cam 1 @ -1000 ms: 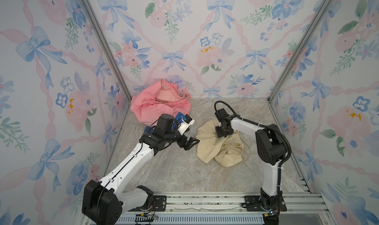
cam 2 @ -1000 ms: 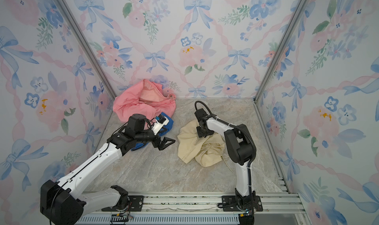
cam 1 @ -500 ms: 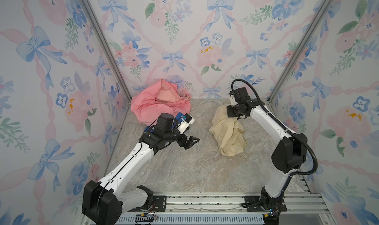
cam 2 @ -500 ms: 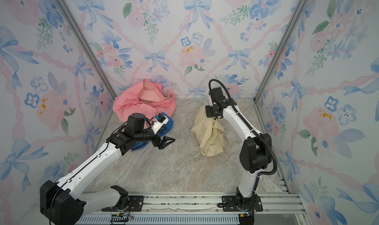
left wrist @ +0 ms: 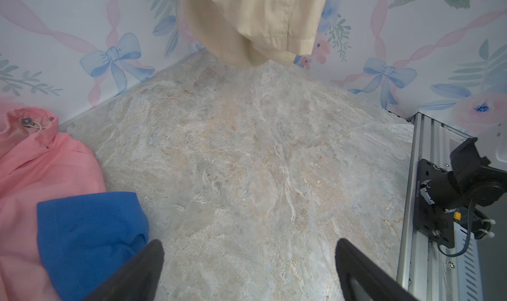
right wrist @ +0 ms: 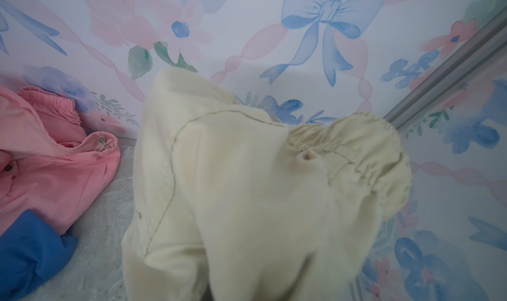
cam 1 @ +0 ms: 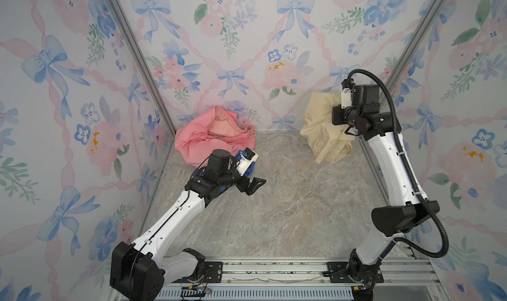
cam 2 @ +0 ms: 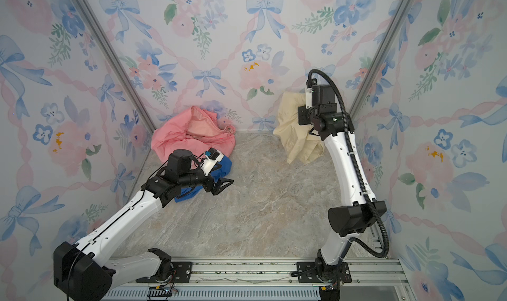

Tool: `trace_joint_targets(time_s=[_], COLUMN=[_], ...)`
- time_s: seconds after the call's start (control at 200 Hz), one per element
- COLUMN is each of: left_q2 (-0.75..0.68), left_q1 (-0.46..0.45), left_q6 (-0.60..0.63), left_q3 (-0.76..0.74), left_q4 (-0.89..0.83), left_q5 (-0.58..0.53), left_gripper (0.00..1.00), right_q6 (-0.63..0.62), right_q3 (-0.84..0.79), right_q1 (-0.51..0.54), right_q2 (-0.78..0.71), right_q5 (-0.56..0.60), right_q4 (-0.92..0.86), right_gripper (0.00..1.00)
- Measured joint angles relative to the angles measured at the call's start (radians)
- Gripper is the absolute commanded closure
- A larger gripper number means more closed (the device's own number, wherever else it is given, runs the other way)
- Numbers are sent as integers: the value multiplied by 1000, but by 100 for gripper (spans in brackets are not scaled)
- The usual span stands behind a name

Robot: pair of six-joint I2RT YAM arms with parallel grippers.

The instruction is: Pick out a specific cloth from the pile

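right gripper (cam 1: pixel 335 115): closed on the cloth (cam 1: pixel 319 126), its fingers hidden in the fabric.
cloth: cream, hanging at far right, well apart from the pile (cam 1: pixel 208 140).
left gripper (cam 1: pixel 255 186): jaws wide apart, empty, just beside the pile at far left.

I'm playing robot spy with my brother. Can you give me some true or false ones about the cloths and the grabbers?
1. The right gripper is holding the cream cloth. True.
2. The left gripper is shut on the blue cloth. False: it is open and empty, over the bare floor beside the blue cloth.
3. The pink garment lies against the back wall. True.
4. The cream cloth lies on top of the pink garment. False: they are apart, with bare floor between them.
5. The blue cloth touches the pink garment. True.
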Motion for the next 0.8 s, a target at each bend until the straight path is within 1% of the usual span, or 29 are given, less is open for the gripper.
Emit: trace_joint_targets(time_s=[0.19,0.285,0.42,0.61,0.8], left_q2=[-3,-3,-3,-2,6], left_q1=[14,18,18,18,21], left_q6=[-3,-6,-10,-10,-10], left_q3=[-37,-45,-45,-45,-45], left_q4=[27,32,44,54,57], left_q5=[-11,-13,-13,-12,-12], left_gripper=[2,2,2,2,2], right_q6=[-15,-13,23,94,145], right_q3=[-89,-140,-196,-284,-435], right_q1=[-31,-45,-78,-188,-299], right_q2=[28,29,29,29,26], right_q5=[-9,-34,-94,-172,-262], right_q4=[20,52,113,206,278], right_gripper=[100,100,100,100,100])
